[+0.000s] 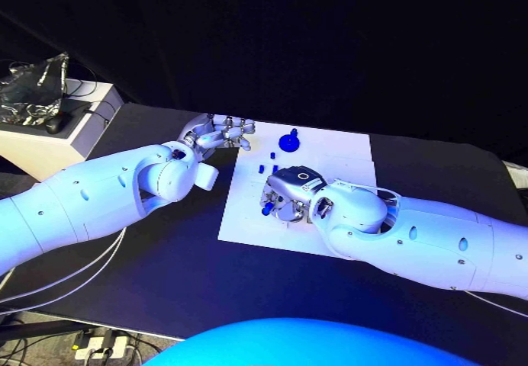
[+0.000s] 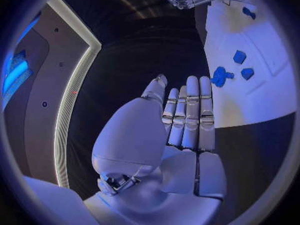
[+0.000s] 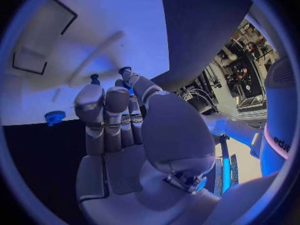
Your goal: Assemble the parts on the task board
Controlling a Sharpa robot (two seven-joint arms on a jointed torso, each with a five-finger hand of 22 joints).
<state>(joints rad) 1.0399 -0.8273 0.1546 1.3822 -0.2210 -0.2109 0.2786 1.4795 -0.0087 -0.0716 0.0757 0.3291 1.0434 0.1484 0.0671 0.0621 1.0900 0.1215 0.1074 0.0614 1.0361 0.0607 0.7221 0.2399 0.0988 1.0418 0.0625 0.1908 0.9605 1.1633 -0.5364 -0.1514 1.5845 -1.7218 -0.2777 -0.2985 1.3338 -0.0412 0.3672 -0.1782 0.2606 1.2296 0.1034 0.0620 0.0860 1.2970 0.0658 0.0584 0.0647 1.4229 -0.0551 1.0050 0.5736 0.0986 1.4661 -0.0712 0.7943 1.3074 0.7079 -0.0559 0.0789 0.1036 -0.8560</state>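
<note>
Head view: smooth silver right hand [image 1: 288, 194] pinches small blue part [image 1: 268, 207] over flat white task board [image 1: 341, 152].

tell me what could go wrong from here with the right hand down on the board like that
1. The right hand sits low over the task board with a small blue part at its fingertips; the hold looks shallow, so the part may slip.
2. A round blue part lies near the board's edge; a sweep might push it off.
3. The left hand hovers at the board's far corner; the hands could crowd.
</note>
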